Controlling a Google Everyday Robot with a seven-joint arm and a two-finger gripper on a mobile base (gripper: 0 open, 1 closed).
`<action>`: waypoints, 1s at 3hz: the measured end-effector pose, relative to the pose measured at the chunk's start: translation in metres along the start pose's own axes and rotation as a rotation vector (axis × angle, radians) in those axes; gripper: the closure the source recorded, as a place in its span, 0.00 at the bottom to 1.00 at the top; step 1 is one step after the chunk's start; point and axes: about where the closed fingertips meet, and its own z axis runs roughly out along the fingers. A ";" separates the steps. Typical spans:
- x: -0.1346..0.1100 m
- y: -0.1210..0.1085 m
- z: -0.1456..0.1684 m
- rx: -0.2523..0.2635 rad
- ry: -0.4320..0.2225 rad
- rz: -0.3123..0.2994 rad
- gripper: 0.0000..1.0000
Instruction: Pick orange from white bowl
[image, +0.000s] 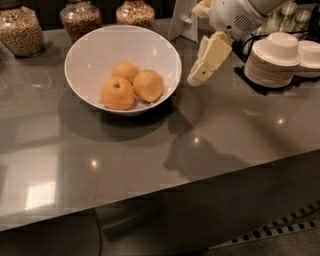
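Hovering by the counter's (125, 160) back edge, gripper (200, 74) just right of white bowl (90, 50) | open or closed, can't tell tbh | orange (148, 86) inside, bowl's right side

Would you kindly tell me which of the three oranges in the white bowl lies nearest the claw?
The lumpy yellow-orange orange, rightmost of the three in the glossy white round bowl; the claw hovers beyond the rim on that side.

Pincer (198, 77) upper right, angled down-left (white wrist (234, 18) above)
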 end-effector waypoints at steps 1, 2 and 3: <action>-0.028 -0.006 0.025 -0.022 -0.015 -0.049 0.00; -0.044 -0.003 0.052 -0.055 0.017 -0.085 0.00; -0.051 0.006 0.078 -0.097 0.062 -0.110 0.00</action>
